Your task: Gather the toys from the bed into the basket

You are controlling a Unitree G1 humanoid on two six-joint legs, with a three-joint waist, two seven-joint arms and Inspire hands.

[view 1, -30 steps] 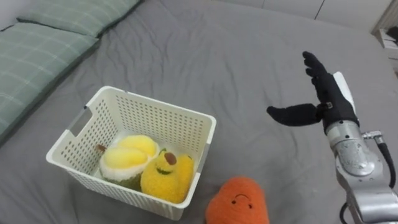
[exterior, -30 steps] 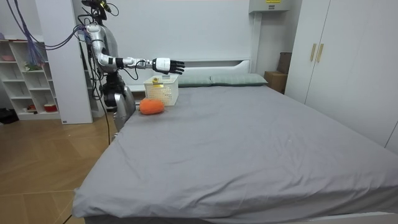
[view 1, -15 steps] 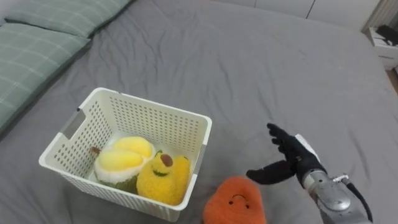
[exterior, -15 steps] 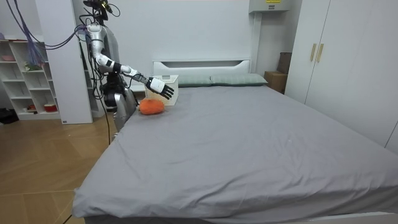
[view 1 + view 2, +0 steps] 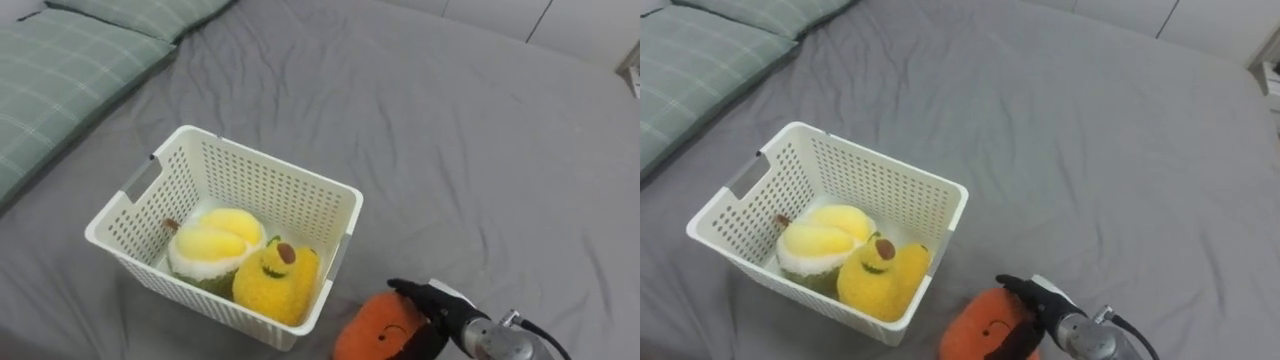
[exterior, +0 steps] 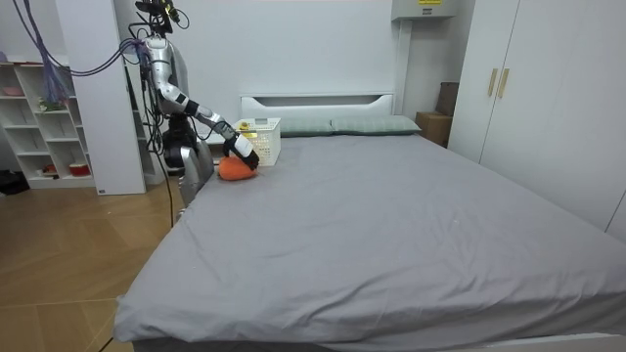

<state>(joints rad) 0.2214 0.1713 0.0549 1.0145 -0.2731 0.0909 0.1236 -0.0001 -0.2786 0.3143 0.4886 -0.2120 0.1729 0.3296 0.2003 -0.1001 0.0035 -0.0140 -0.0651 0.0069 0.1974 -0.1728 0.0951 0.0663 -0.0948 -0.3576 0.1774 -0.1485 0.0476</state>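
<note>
On the grey bed (image 5: 480,130) the orange plush toy (image 5: 375,325) lies just beside the white basket (image 5: 262,188), my right hand (image 5: 430,300) open over its top, so I judge the next move is grasping it and lifting it over the rim to drop inside.

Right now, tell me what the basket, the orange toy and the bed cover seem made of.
The basket: likely hard plastic, cream and smooth, with thin walls and moulded rows of holes.
The orange toy: plush fabric, with a fuzzy nap, a soft rounded shape and a stitched face.
The bed cover: woven cloth, perhaps cotton, grey and matt, with soft creases.
</note>
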